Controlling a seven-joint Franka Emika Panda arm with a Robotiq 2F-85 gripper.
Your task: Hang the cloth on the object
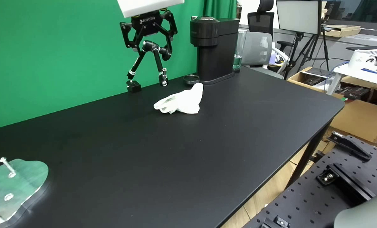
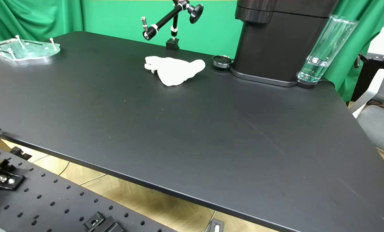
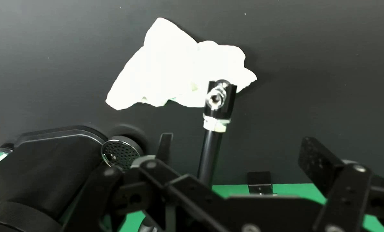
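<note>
A crumpled white cloth (image 1: pixel 183 100) lies on the black table, apart from the gripper. It also shows in an exterior view (image 2: pixel 174 71) and in the wrist view (image 3: pixel 166 67). Behind it stands a black jointed stand (image 1: pixel 158 61) with a small block base; its free end points out toward the cloth. The stand also shows in an exterior view (image 2: pixel 166 20) and in the wrist view (image 3: pixel 209 148). My gripper (image 1: pixel 152 50) is open and empty, high at the stand's upper joint. In the wrist view the stand's rod shows between the open fingers (image 3: pixel 237 145); whether they touch it cannot be told.
A black coffee machine (image 1: pixel 209 50) with a clear water tank (image 2: pixel 324 53) stands right of the stand. A round metal strainer (image 2: pixel 222 62) lies at its foot. A green pegged plate (image 1: pixel 30 177) lies at the table's other end. A green curtain (image 1: pixel 65 47) closes the back.
</note>
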